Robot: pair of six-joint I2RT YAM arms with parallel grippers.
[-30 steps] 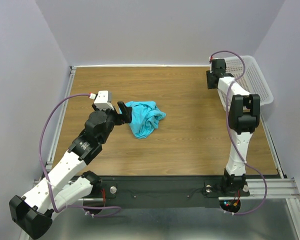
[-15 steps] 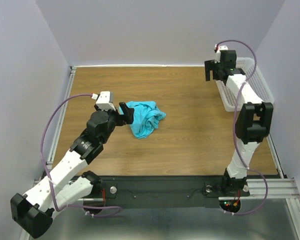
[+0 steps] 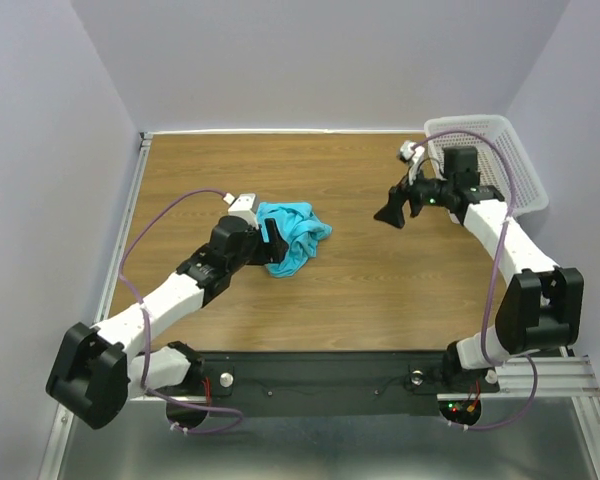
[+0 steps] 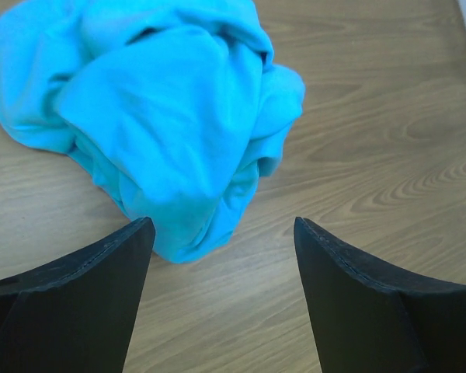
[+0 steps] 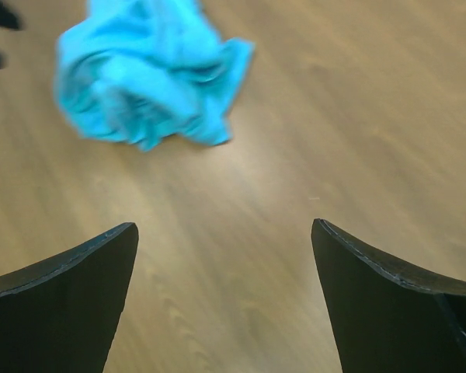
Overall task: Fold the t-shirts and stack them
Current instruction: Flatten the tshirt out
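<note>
One crumpled turquoise t-shirt point(image 3: 292, 235) lies bunched on the wooden table point(image 3: 380, 290), left of the middle. My left gripper point(image 3: 271, 241) stands open at the shirt's left edge, low over the table. In the left wrist view the t-shirt point(image 4: 159, 109) fills the upper left, with its near edge just ahead of the left finger point(image 4: 78, 303); its near corner reaches between the fingertips. My right gripper point(image 3: 391, 213) hovers open over bare wood to the right of the shirt. From the right wrist the t-shirt point(image 5: 144, 74) shows blurred, well ahead, with nothing between the fingers.
A white perforated basket point(image 3: 505, 160) stands at the table's far right corner, behind the right arm. Grey walls close in the back and both sides. A metal rail point(image 3: 130, 215) runs along the table's left edge.
The right arm has swung from the basket up and left over the bare wood, and its jaws have opened wide. The left arm has stretched forward and dropped to the shirt's left edge.
</note>
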